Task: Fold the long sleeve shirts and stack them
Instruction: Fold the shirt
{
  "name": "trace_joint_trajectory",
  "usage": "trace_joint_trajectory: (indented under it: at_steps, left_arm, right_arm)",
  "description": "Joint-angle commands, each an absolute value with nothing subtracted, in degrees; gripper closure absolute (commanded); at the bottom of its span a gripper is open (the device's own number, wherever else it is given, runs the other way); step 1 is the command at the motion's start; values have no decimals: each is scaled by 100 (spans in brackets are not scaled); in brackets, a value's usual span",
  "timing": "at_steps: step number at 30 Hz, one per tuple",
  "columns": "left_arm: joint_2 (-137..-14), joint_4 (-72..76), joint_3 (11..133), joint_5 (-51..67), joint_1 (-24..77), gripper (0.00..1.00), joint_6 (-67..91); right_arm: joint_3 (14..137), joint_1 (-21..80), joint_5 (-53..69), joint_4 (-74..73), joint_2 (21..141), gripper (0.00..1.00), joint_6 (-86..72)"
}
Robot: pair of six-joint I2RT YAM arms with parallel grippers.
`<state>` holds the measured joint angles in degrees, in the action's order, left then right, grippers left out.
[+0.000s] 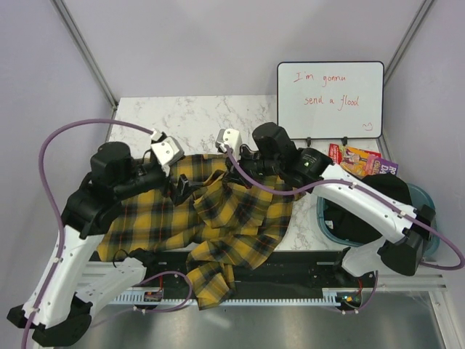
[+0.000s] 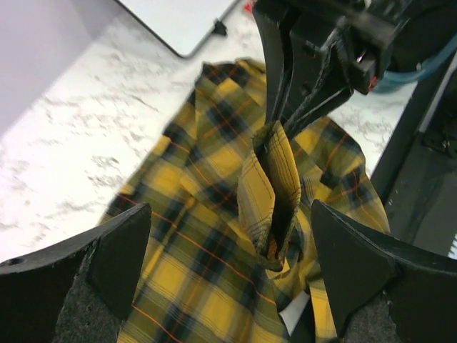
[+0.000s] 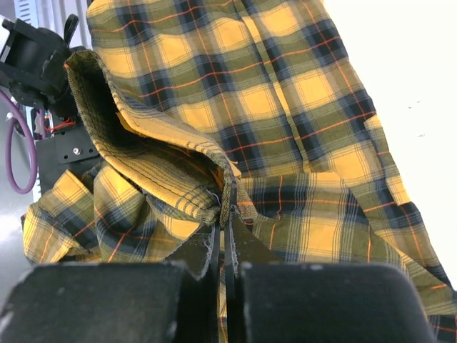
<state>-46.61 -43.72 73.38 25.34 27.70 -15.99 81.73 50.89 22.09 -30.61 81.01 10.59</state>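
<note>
The right gripper is pinched shut on a raised fold of the yellow-and-black plaid flannel shirt; the left gripper hangs spread wide, facing that fold from the left and holding nothing; the shirt lies crumpled on the near part of the marble table, one end draped over the near edge.

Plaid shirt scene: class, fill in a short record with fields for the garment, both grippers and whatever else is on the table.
Surface: white marble table
Garment: yellow-and-black plaid shirt, crumpled, not folded, one part drooping over the table's near edge
Left arm: left gripper open above the shirt, holding nothing
Right arm: right gripper shut on a raised fold of the shirt
Background: whiteboard with red handwriting; colourful packets beside its foot
</note>
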Motion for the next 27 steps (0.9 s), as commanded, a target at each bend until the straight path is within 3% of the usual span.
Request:
trace_joint_trajectory:
  at_steps: [1,16,17,18,19,20,22,23,27]
  left_arm:
    - [-4983,-4965,7471,2829,2760,1,-1714]
    - [-5651,-4870,7032,3261,2953,1,-2153]
    - [-5669,-4808,7014,3200,3005,7,-2171]
    - [-5721,-4782,7022,3199,3015,32,-2249]
    - [-5748,-4729,7040,3173,3015,49,-2328]
    - [-5765,-4685,7057,3103,3015,79,-2346]
    - [-5774,-4693,7198,3181,3015,92,-2530]
    - [-5740,-4780,7259,3417,3006,98,-2662]
    - [-5336,-5878,7567,4516,3015,98,-3927]
  right_arm:
    - [8631,5168,2039,-3059,8288,100,1037]
    - [8807,5177,2171,-3147,8473,100,1204]
    - [8824,5185,2223,-3146,8455,100,1204]
    - [8833,5177,2293,-3155,8429,100,1256]
    - [8824,5185,2355,-3147,8420,100,1300]
    - [8816,5177,2399,-3129,8350,100,1318]
    - [8815,5168,2330,-3094,8297,100,1318]
    - [8868,5159,2181,-3172,8245,91,1301]
    - [8939,4397,2213,-3647,7937,68,1292]
